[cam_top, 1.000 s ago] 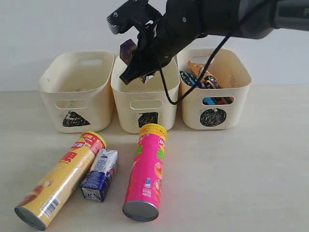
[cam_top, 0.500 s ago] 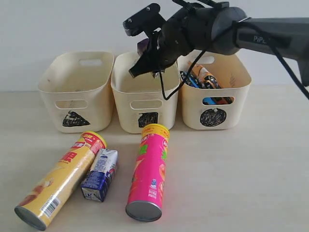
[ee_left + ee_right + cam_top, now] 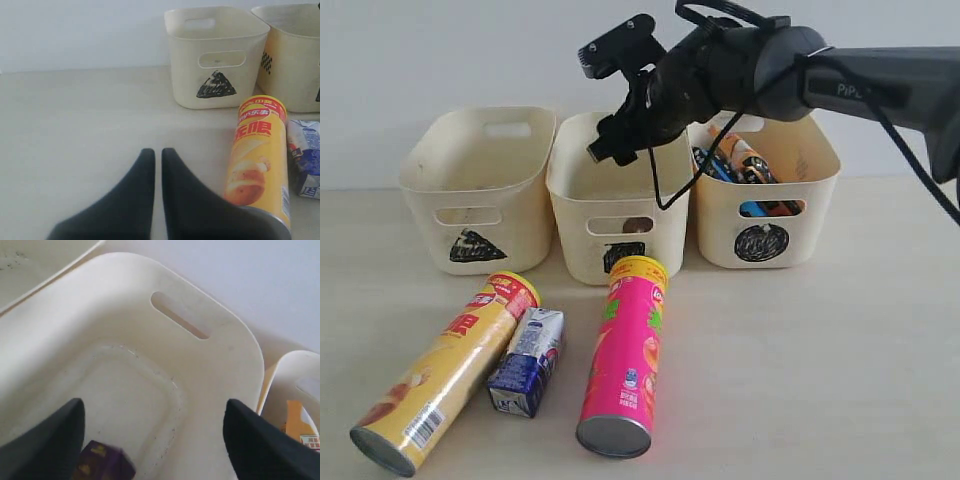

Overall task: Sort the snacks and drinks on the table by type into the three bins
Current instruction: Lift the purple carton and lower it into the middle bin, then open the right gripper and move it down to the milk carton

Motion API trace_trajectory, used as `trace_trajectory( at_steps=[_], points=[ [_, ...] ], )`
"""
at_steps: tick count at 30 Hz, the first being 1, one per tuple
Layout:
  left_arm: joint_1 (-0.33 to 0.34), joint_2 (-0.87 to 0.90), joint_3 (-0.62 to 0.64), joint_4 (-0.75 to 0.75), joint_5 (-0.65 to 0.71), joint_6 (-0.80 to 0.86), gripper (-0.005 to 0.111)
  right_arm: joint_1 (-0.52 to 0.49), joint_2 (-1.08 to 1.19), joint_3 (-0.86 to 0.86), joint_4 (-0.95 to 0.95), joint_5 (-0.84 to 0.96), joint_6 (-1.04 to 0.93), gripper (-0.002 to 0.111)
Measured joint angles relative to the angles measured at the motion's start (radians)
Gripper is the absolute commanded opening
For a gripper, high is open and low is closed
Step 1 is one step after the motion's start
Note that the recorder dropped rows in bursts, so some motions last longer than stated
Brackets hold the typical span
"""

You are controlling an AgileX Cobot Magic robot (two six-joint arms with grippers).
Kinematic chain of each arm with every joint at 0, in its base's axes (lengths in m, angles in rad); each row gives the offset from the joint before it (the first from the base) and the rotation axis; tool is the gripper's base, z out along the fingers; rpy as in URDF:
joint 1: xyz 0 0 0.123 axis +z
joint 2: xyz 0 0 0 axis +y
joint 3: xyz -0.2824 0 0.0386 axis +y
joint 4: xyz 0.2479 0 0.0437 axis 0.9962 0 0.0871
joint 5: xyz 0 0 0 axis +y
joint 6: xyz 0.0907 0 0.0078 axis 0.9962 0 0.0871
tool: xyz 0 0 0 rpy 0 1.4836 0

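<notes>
My right gripper (image 3: 607, 150) hangs open over the middle bin (image 3: 578, 200), the one marked with a square. In the right wrist view its jaws (image 3: 153, 405) stand wide apart with nothing between them. The dark purple drink carton (image 3: 102, 466) lies loose on that bin's floor (image 3: 145, 390). On the table (image 3: 800, 360) lie the yellow chip tube (image 3: 445, 370), the blue and white carton (image 3: 528, 360) and the pink-red chip tube (image 3: 625, 355). My left gripper (image 3: 154, 151) is shut and empty, well above the table beside the yellow tube (image 3: 257, 150).
The triangle bin (image 3: 425, 190) stands left of the middle bin. The circle bin (image 3: 805, 190) on the right holds crinkly bags (image 3: 740, 160). The right arm and its cable reach across above the right and middle bins. A pale wall rises behind the bins.
The right gripper opened over the middle bin and let go of the purple carton, which dropped inside. The pink-red tube has shifted slightly. The left gripper stayed shut.
</notes>
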Motion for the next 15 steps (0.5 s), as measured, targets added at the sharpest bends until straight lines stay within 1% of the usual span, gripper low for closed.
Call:
trace_trajectory(
  at_steps=[4, 9, 11, 12, 15],
  points=[
    [0.0, 0.0, 0.0, 0.0, 0.0, 0.0, 0.004, 0.0, 0.0, -0.001, 0.0, 0.033, 0.0, 0.07],
    [0.0, 0.0, 0.0, 0.0, 0.0, 0.0, 0.004, 0.0, -0.018, -0.001, 0.021, 0.141, 0.0, 0.069],
    [0.0, 0.0, 0.0, 0.0, 0.0, 0.0, 0.004, 0.0, -0.038, -0.001, 0.039, 0.174, 0.0, 0.063],
    [0.0, 0.0, 0.0, 0.0, 0.0, 0.0, 0.004, 0.0, -0.048, -0.001, 0.044, 0.186, 0.0, 0.057],
    [0.0, 0.0, 0.0, 0.0, 0.0, 0.0, 0.004, 0.005, -0.076, -0.001, 0.052, 0.229, -0.008, 0.032]
  ],
)
